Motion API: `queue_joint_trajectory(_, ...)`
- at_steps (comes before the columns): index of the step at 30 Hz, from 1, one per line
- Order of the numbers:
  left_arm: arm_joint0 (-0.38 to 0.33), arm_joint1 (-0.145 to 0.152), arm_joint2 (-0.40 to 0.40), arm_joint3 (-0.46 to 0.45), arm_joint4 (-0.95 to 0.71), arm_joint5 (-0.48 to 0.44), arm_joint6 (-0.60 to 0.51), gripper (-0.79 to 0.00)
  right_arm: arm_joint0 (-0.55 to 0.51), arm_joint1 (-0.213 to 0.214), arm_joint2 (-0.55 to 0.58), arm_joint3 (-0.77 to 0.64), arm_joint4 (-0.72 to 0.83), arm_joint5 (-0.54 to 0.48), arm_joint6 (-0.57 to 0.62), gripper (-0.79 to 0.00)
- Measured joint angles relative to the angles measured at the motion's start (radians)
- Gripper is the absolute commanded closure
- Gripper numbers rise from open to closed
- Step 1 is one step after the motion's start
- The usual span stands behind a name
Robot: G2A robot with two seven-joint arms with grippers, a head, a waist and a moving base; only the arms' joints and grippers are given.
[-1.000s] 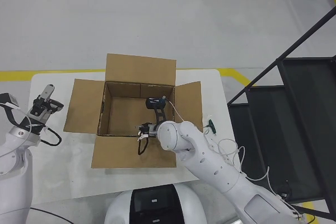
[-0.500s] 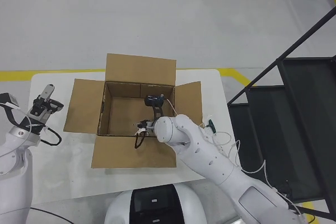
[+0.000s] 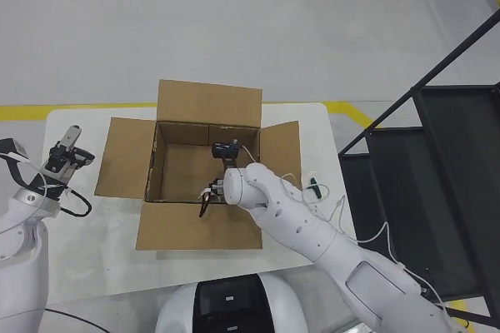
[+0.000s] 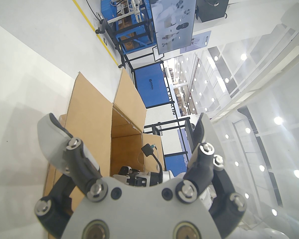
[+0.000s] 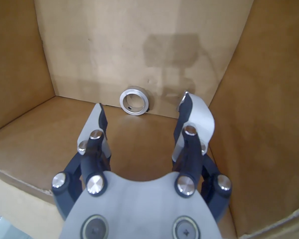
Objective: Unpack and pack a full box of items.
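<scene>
The open cardboard box point(image 3: 192, 171) stands mid-table with its flaps spread out. My right gripper point(image 3: 207, 200) is down inside it near the front wall, open, with nothing between its fingers. In the right wrist view, a small metal ring point(image 5: 134, 103) lies on the box floor and leans against the wall, just ahead of the open right gripper point(image 5: 142, 102). My left gripper point(image 3: 67, 143) hangs over the table's left edge, outside the box and open. The left wrist view has the left gripper point(image 4: 125, 119) facing the box point(image 4: 94, 115) from the side.
A small green-handled item point(image 3: 315, 186) lies on the white table point(image 3: 83, 250) right of the box's right flap. A black metal rack point(image 3: 442, 166) stands beyond the table's right side. Yellow floor tape point(image 3: 33, 110) runs behind the table.
My right arm has shifted a little to the left and deeper into the box. The left arm has not moved.
</scene>
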Motion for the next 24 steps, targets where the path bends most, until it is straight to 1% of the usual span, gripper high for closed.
queue_joint_trajectory(8, 0.000, 0.000, 0.000, 0.000, 0.000, 0.000, 0.000, -0.785, -0.001, 0.008, 0.001, -0.001, -0.071, 0.012, 0.054, -0.785)
queue_joint_trajectory(24, 0.000, 0.000, 0.000, 0.000, 0.000, 0.000, 0.000, -0.785, -0.001, 0.007, 0.000, 0.000, -0.071, 0.011, 0.055, -0.785)
